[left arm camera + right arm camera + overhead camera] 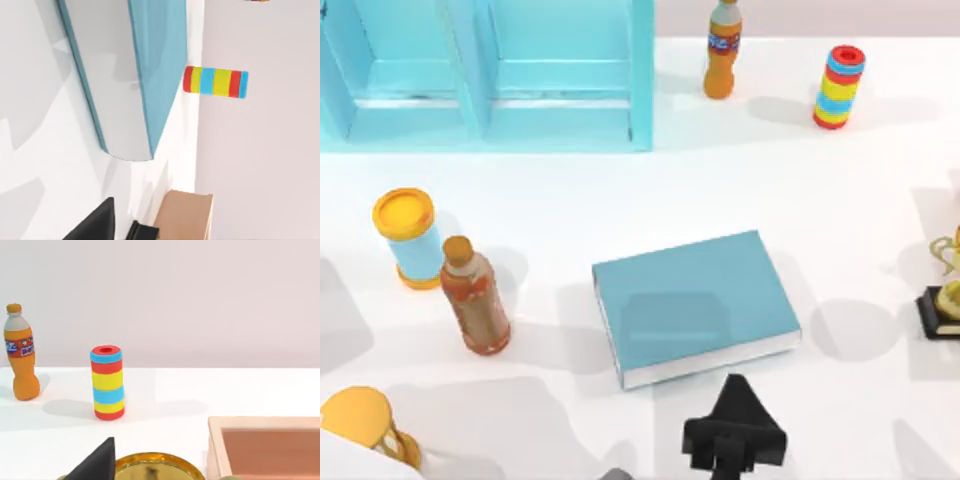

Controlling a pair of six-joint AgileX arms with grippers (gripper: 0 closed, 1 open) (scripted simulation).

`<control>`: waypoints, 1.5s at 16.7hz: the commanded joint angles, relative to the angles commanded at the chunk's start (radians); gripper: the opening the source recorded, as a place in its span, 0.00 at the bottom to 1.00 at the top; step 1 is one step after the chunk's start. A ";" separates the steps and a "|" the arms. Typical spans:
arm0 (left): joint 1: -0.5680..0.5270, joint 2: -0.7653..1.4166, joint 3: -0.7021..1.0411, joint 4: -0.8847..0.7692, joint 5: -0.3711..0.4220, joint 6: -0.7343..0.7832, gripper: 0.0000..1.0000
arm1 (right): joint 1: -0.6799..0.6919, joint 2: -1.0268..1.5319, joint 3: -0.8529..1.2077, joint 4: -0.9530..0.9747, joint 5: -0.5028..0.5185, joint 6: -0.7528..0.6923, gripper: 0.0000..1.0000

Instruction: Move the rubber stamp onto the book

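The book (695, 305), flat with a teal-blue cover and white page edges, lies at the table's middle. In the left wrist view the book (150, 75) is close by. My left gripper (735, 432) hovers just off the book's front edge, near its right corner. The rubber stamp is hidden. A black part of my right gripper (95, 465) sits over a golden round top (155, 465) at the table's far right.
A light-blue cabinet (485, 70) fills the back left. An orange soda bottle (722, 50) and a striped cylinder (838, 87) stand at the back right. Left of the book are a yellow-lidded can (408, 240) and a brownish bottle (475, 295). A tan box (265, 445) sits far right.
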 joint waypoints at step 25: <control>0.865 -1.189 -0.500 -0.029 0.625 -2.298 1.00 | 0.000 0.000 0.000 0.000 0.000 0.000 1.00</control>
